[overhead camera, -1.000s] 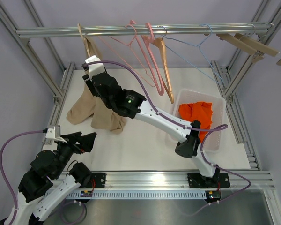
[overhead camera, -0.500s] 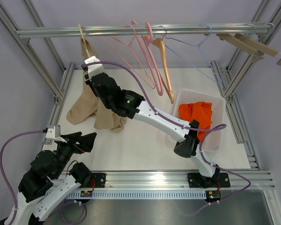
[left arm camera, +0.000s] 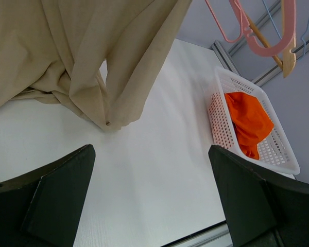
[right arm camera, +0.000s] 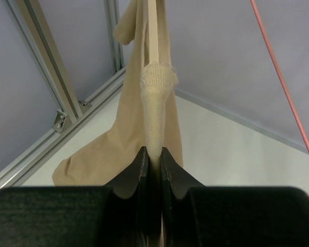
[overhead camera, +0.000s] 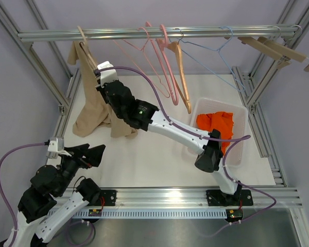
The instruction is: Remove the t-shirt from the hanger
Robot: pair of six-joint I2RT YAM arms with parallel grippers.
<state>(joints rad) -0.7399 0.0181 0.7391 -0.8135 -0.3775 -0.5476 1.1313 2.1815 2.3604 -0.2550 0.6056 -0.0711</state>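
A tan t-shirt (overhead camera: pixel 92 110) hangs from a wooden hanger (overhead camera: pixel 85 46) at the left end of the rail, and its lower part lies bunched on the white table. My right gripper (overhead camera: pixel 104 69) is shut on a ribbed fold of the shirt just below the hanger. In the right wrist view the jaws (right arm camera: pixel 153 154) pinch that tan fabric (right arm camera: pixel 154 108) under the hanger's wooden arm (right arm camera: pixel 152 25). My left gripper (overhead camera: pixel 95 153) is open and empty near the front left. In the left wrist view (left arm camera: pixel 152 195) it faces the shirt's hem (left arm camera: pixel 67 56).
A white basket (overhead camera: pixel 240 116) holding an orange garment (overhead camera: pixel 216 126) stands at the right. Pink hangers (overhead camera: pixel 159 56), a wooden hanger (overhead camera: pixel 181 72) and a blue wire hanger (overhead camera: pixel 216 51) hang from the rail (overhead camera: pixel 159 33). More wooden hangers (overhead camera: pixel 278 49) hang at the far right.
My right gripper has shifted slightly with the fabric in it. The hanger has swung left, and a shoulder of the shirt now shows bunched up by the rail. The left arm has barely moved.
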